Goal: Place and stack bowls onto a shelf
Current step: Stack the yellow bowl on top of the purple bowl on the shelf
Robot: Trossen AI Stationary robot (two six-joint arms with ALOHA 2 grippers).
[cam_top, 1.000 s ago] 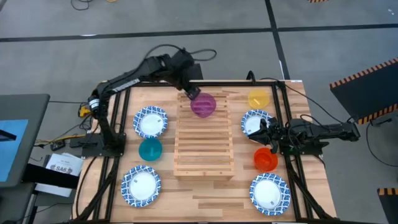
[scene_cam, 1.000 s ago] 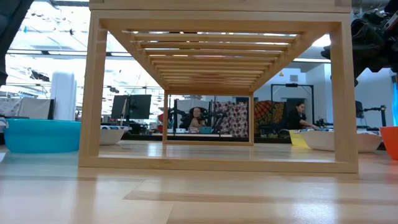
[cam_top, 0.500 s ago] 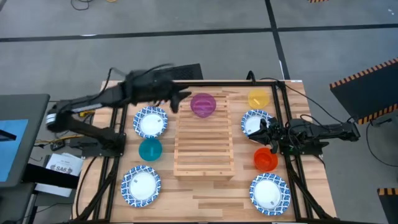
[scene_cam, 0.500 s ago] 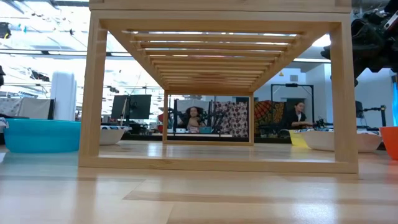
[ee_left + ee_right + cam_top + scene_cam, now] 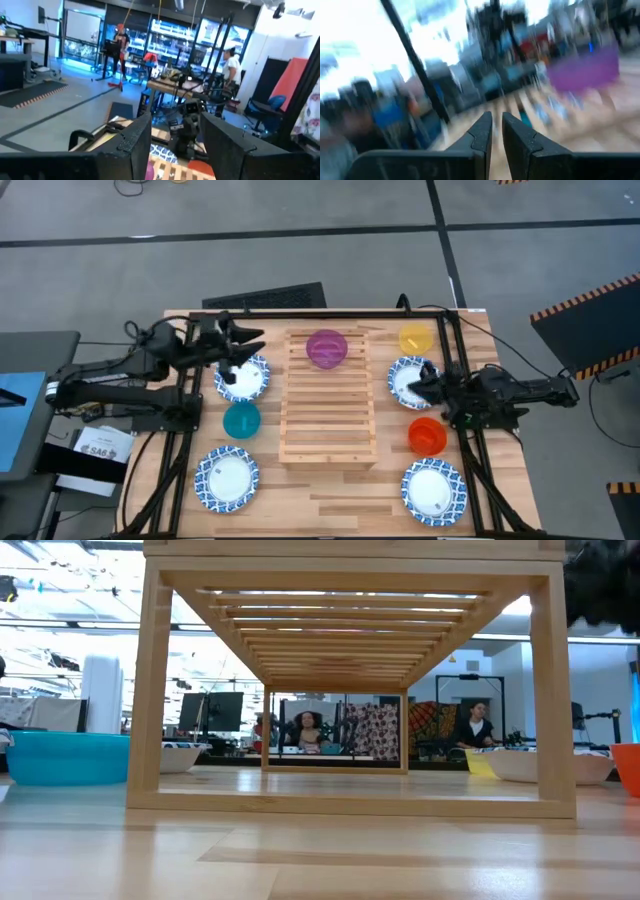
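Wooden desk (image 5: 330, 490) carries the slatted shelf (image 5: 328, 412) at centre, with only the purple bowl (image 5: 326, 347) on its far end; seven bowls remain on either side. Left tool (image 5: 243, 347), fingers partly open and empty, hovers above a blue-rimmed bowl (image 5: 241, 376). Right tool (image 5: 414, 385), fingers nearly together, sits over another patterned bowl (image 5: 407, 373).

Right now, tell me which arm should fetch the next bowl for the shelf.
Probably the right. The left end effector hangs partly open over the blue-rimmed bowl beside the shelf, where only the purple bowl sits. The right end effector is nearly shut at another patterned bowl.
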